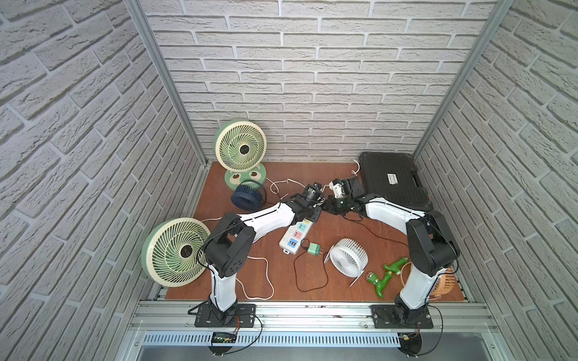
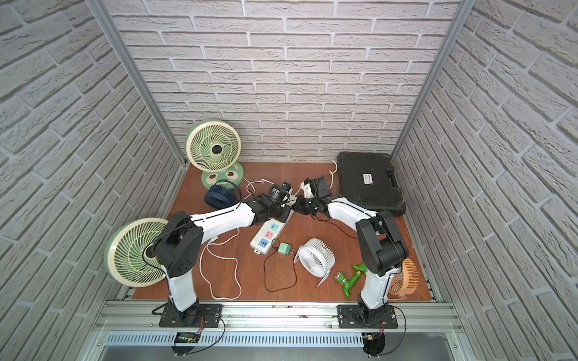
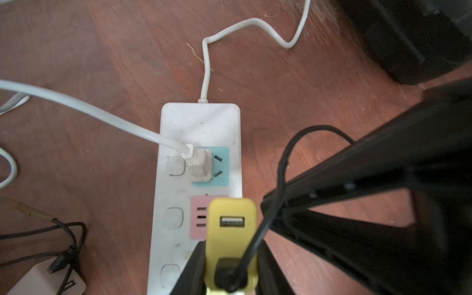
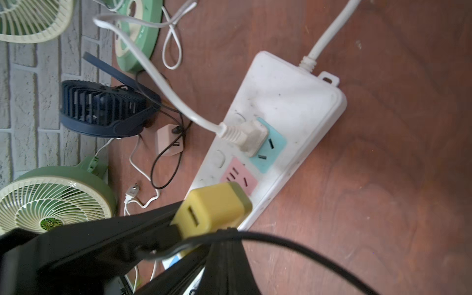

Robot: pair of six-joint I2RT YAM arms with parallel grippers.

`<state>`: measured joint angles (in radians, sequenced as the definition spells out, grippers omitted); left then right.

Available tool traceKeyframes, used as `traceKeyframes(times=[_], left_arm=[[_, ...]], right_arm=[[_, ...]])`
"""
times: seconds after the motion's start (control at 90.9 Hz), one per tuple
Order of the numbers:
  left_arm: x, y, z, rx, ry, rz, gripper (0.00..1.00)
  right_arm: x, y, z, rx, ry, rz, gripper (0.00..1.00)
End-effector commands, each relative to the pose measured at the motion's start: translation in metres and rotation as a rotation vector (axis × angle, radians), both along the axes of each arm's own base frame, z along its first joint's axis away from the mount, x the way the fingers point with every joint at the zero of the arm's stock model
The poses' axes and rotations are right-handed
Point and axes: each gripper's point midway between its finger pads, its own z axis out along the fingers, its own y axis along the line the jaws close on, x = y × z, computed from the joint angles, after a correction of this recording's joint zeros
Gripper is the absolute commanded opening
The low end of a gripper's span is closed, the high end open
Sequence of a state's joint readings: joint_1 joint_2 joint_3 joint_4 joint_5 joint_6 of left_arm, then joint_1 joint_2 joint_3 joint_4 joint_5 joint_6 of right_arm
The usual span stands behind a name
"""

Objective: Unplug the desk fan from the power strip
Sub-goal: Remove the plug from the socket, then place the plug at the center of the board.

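Power strip [image 1: 294,237]: we see it at the middle of the frame in both top views, flat on the brown table [image 1: 344,281]. It runs on a slant from lower left to upper right. Its blue USB end lies bare at lower left; the upper half is hidden under the two wrists.

Left gripper [image 3: 231,247]: in the left wrist view its dark fingers [image 3: 191,268] sit on either side of a yellow USB adapter [image 3: 231,212], clamped on it. The adapter stands over the strip just below the pink panel. We cannot tell whether its prongs are seated in a socket. A black cable [image 3: 283,166] is plugged into the adapter's near end and arcs off to the right.

Right gripper [image 4: 224,245]: closed, and we see nothing held between its fingers. Its tip lies at the strip's edge, just beside the yellow adapter.

White plug [image 4: 252,138]: seated in the blue panel, its white cord leading away toward the upper left of the right wrist view.

Also noted in a top view:
- green adapter [image 1: 312,250] and small white fan [image 1: 348,258], lower right of the strip
- navy fan [image 1: 247,197], left of centre
- black case [image 1: 391,181], upper right
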<state>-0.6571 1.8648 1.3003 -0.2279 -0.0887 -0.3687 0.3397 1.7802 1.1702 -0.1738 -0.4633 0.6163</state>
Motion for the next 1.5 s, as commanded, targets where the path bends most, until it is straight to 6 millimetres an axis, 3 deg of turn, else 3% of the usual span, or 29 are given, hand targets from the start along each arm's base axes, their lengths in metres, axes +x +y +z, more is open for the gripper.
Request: traceKeyframes(times=[0.0,0.275,0.44,0.572,0.693,0.902,1.166,1.485], left_arm=[[0.002,-0.01,0.029,-0.103,-0.042,-0.014,0.0],[-0.005,-0.041,0.036,-0.194,-0.012,-0.09,0.0],[-0.008,-0.07,0.036,-0.224,0.004,-0.152,0.0],[-0.012,-0.101,0.037,-0.253,0.019,-0.217,0.0],[-0.022,-0.137,0.025,-0.261,0.066,-0.291,0.0],[-0.036,-0.186,0.01,-0.264,0.115,-0.383,0.0],[-0.056,-0.232,-0.017,-0.269,0.19,-0.46,0.0],[-0.058,-0.245,-0.038,-0.258,0.226,-0.453,0.0]], right_arm=[[-0.007,-0.015,0.021,-0.026,-0.053,-0.014,0.04],[-0.018,-0.066,0.076,-0.04,-0.18,-0.135,0.04],[-0.026,-0.101,0.094,-0.06,-0.223,-0.218,0.04],[-0.033,-0.123,0.107,-0.077,-0.258,-0.275,0.04],[-0.039,-0.139,0.118,-0.086,-0.291,-0.32,0.04],[-0.046,-0.156,0.122,-0.09,-0.308,-0.371,0.04],[-0.053,-0.177,0.124,-0.136,-0.334,-0.444,0.04],[-0.053,-0.176,0.119,-0.128,-0.326,-0.436,0.04]])
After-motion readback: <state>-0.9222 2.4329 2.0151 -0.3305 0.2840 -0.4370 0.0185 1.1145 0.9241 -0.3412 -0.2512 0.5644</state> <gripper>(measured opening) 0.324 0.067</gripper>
